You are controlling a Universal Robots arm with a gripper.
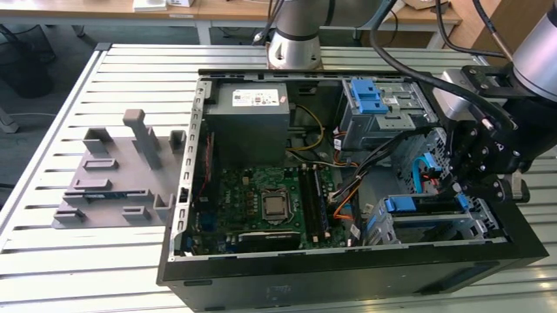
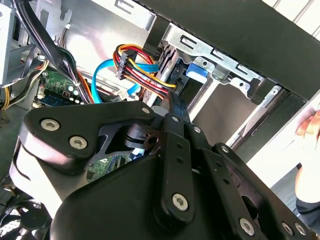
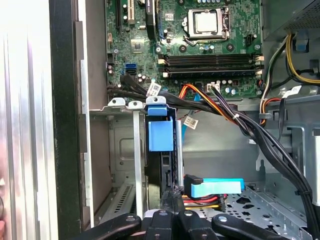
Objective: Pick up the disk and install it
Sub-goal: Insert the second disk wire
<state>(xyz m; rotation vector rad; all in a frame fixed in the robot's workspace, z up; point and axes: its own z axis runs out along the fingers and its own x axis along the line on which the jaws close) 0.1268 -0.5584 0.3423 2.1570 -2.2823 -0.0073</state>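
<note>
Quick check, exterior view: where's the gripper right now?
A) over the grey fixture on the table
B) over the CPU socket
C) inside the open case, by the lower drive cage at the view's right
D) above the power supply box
C: the gripper sits low inside the open case, just above the drive cage with the blue bracket at the exterior view's right, well away from the grey fixture.

An open black computer case (image 1: 261, 277) lies on the slatted metal table (image 1: 87, 261). A grey moulded plastic fixture (image 1: 117, 176) sits on the table at the exterior view's left of the case. Inside, the grey metal power-supply box (image 1: 252, 120) lies behind the green motherboard (image 1: 270, 202). The grey metal drive cage with a blue latch (image 1: 383, 104) stands at the exterior view's right of that box.
</note>
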